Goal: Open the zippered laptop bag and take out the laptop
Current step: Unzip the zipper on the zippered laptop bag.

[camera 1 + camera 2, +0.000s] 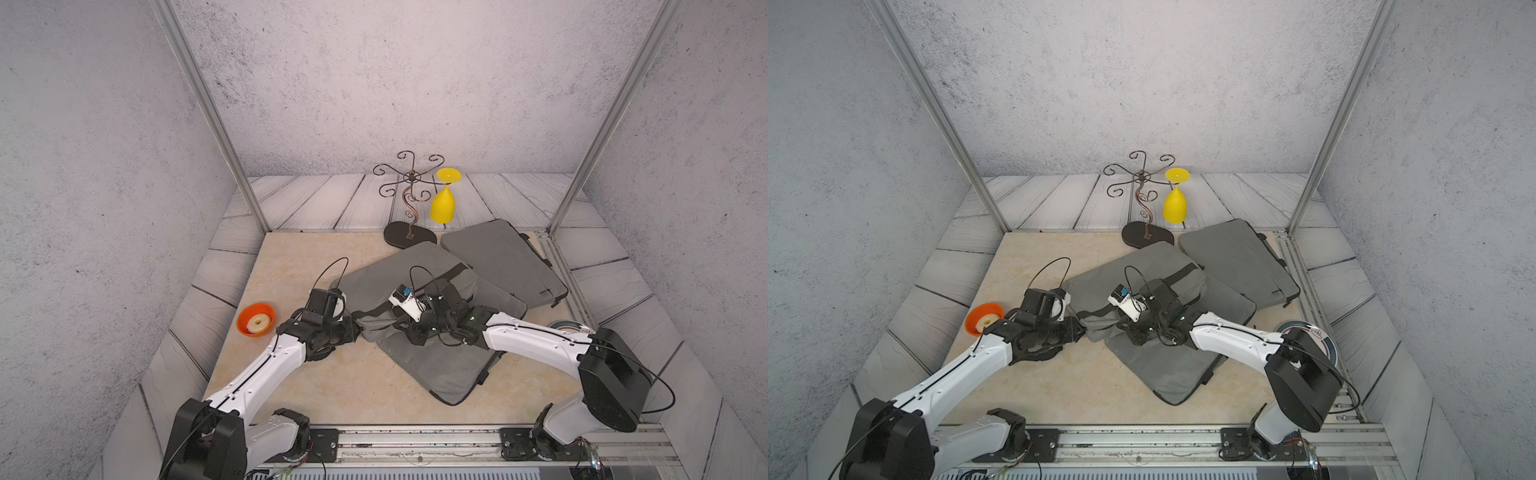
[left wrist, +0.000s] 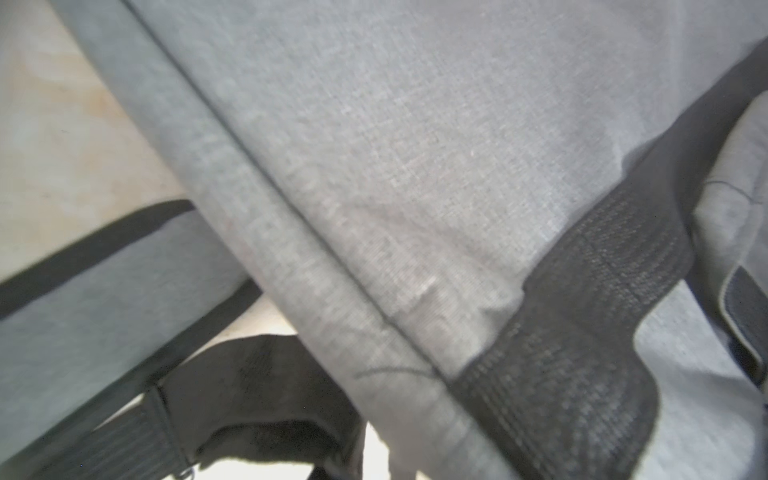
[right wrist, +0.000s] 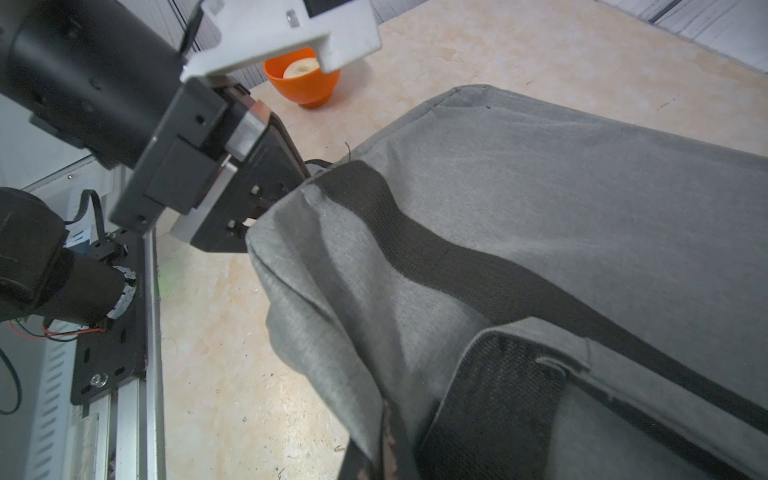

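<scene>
Three grey laptop bags: top bag (image 1: 399,272) on lower bag (image 1: 449,370) under right gripper (image 1: 409,332), jaws together; third bag (image 1: 503,257) beyond; left gripper (image 1: 355,330) at top bag's corner, jaws hidden by fabric, cannot tell.

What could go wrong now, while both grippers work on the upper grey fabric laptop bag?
The upper grey fabric laptop bag lies on a second grey bag; pulling may drag both.
The left gripper seems to pinch only a corner, so the fabric may slip out.
The left arm is close to the round orange bowl and may knock it.
</scene>
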